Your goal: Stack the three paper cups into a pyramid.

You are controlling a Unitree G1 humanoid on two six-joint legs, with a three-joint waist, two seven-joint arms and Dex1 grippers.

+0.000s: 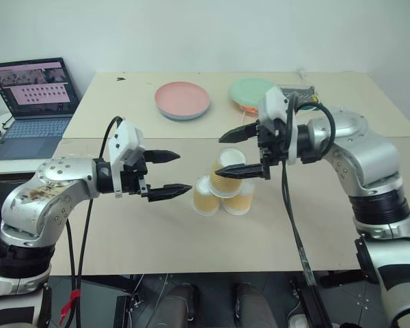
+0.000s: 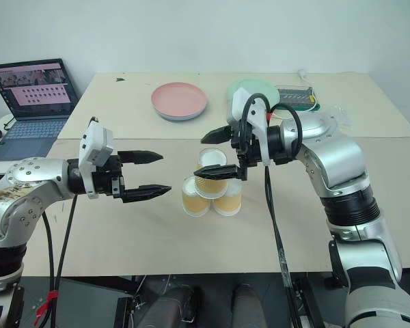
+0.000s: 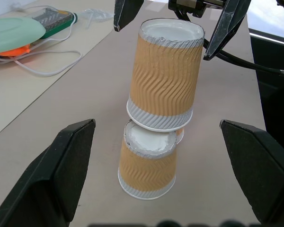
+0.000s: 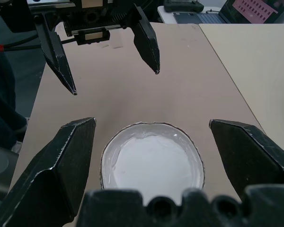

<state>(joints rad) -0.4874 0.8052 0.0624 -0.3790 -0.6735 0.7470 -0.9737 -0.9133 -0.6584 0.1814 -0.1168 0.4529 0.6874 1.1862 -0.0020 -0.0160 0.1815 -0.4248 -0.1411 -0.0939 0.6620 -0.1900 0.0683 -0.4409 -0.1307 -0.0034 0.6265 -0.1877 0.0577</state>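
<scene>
Tan-ribbed paper cups sit in their pyramid on the near table (image 1: pixel 123 232): two base cups (image 1: pixel 206 196) (image 1: pixel 240 198) side by side, upside down, and the top cup (image 1: pixel 228 172) resting across them. I read the stack as done; what I have left is backing out. My left gripper (image 1: pixel 169 173) hangs spread beside it, my right gripper (image 1: pixel 238 152) released, fingers straddling the top cup; pink plate (image 1: pixel 182 100) and green plate (image 1: pixel 249 92) lie behind.
</scene>
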